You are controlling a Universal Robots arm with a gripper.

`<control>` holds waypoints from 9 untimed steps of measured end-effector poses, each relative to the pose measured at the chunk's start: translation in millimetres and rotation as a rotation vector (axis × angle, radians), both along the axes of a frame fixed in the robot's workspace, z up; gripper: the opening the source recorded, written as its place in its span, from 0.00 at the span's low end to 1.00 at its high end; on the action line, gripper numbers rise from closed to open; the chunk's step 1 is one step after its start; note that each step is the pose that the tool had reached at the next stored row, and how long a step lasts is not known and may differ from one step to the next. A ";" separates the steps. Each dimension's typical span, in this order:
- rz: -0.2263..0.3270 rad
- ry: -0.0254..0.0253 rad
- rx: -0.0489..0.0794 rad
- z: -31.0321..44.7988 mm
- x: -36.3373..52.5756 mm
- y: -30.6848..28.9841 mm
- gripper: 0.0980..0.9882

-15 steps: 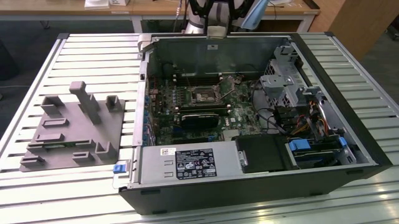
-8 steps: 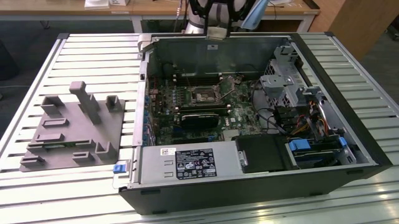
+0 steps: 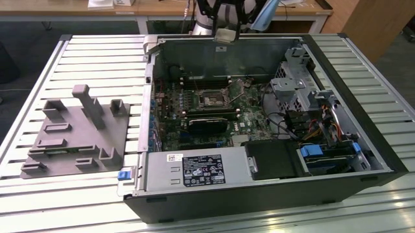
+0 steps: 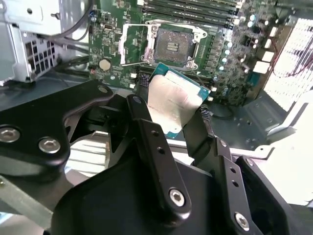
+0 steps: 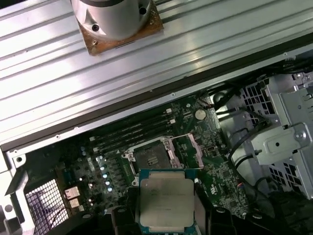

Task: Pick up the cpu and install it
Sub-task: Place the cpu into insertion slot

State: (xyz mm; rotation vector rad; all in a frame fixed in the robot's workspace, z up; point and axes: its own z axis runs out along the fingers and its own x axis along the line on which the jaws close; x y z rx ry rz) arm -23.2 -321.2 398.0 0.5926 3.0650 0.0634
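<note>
My gripper [image 3: 226, 28] hangs above the far rim of the open computer case [image 3: 337, 53], shut on the cpu [image 3: 226, 35]. The cpu [image 4: 173, 100] is a flat silver-grey square with a pale green rim, clamped by two opposite edges between the black fingers [image 4: 142, 120]. In the first wrist view the cpu [image 5: 165, 200] hovers just short of the open dark socket [image 5: 151, 157] with its metal frame lifted. On the green motherboard, that socket [image 3: 213, 100] lies well below the chip and apart from it, and its contact field [image 4: 171, 46] is bare.
A grey plastic tray [image 3: 71, 131] with upright blocks sits on the slatted table at the exterior view's left. Inside the case are a power supply [image 3: 194, 170], a drive cage [image 3: 298, 82] and loose cables [image 3: 285, 121]. The arm's base [image 5: 115, 17] stands behind the case.
</note>
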 end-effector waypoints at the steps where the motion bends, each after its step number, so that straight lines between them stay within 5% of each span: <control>1: -0.014 0.0000 0.000 -0.2 0.0 0.0 0.49; 9: -0.122 0.0000 0.000 -1.6 0.0 0.0 0.49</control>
